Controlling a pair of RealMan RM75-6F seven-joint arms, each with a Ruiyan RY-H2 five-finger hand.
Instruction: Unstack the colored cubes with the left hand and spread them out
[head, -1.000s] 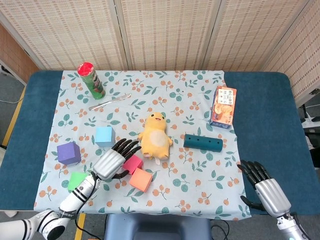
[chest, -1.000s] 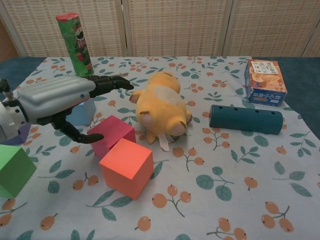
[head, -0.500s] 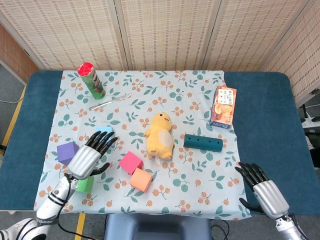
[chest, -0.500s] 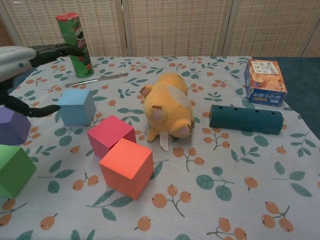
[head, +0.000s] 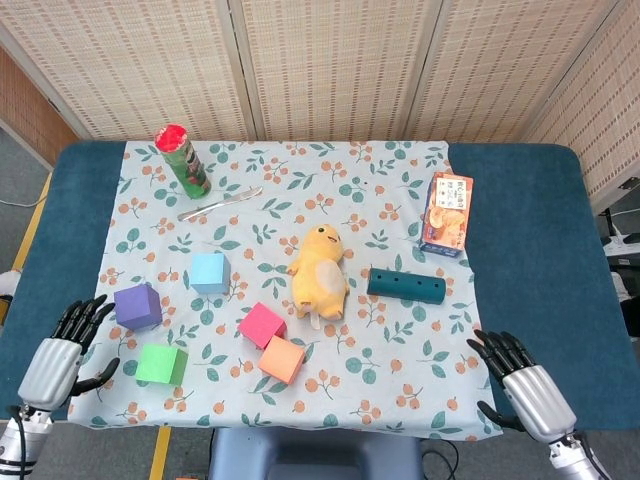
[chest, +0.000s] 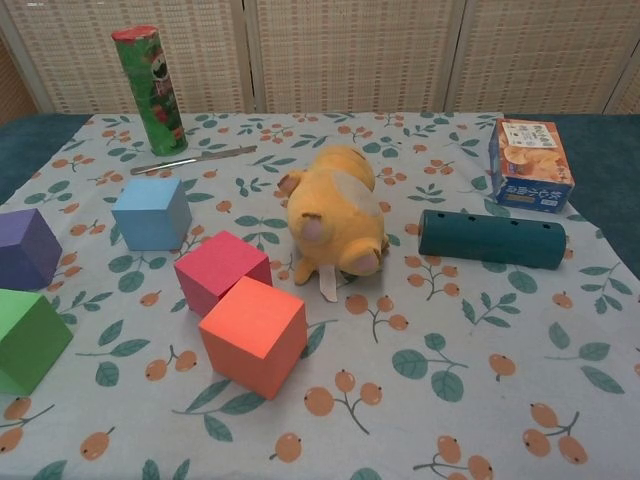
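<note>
Cubes, five, none stacked: purple cube (head: 137, 306), green cube (head: 161, 364), blue cube (head: 209, 271), pink cube (head: 262, 325), orange cube (head: 282, 359). Pink and orange touch at a corner; the others lie apart. Judged near complete; separating that pair is what may remain.
Left hand (head: 55, 362): empty, fingers spread, off the cloth's left edge, near green.
Right hand (head: 527, 387): empty, fingers apart, at the bench's near right corner.
Open room: cloth right of orange, toward the near edge. Plush toy (head: 320, 271) crowds pink.
</note>
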